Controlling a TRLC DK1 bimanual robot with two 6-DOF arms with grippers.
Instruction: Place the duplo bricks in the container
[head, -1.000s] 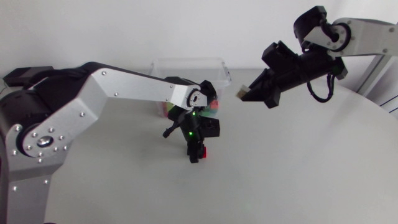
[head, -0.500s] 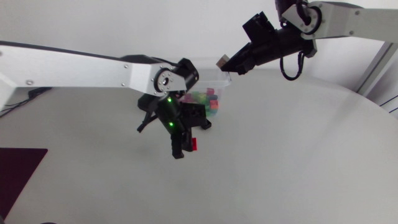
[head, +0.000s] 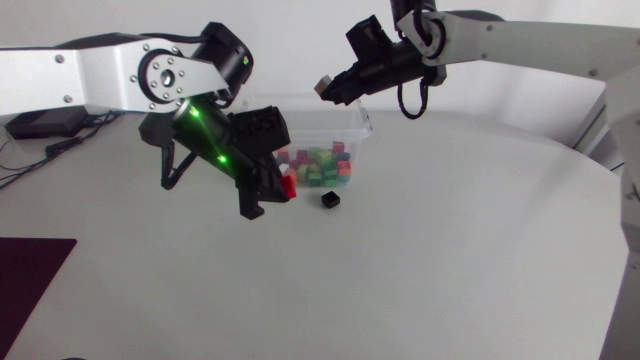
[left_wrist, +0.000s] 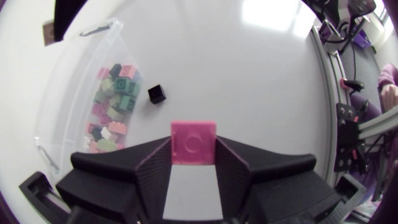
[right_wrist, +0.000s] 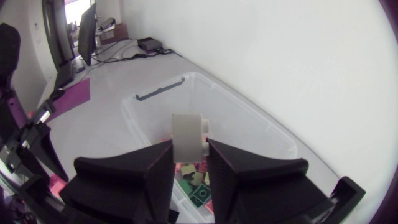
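My left gripper (head: 283, 187) hangs above the table just in front of the clear container (head: 362, 122) and is shut on a red brick (head: 288, 186); in the left wrist view the red brick (left_wrist: 193, 142) sits squarely between the fingers. A black brick (head: 330, 200) lies on the table beside the container (left_wrist: 65, 93); it shows ahead of the left gripper as a black brick (left_wrist: 157, 93). My right gripper (head: 328, 88) is above the container's back edge, shut on a white brick (head: 325, 87). The right wrist view shows the white brick (right_wrist: 188, 137) over the container (right_wrist: 249, 121), which holds several coloured bricks (head: 318, 166).
The white round table (head: 480, 260) spreads out to the right and front of the container. A dark mat (head: 25, 275) lies at the front left edge.
My left arm has lifted the red brick off the table and carried it left and toward the container. My right arm has swung left with the white brick to above the container.
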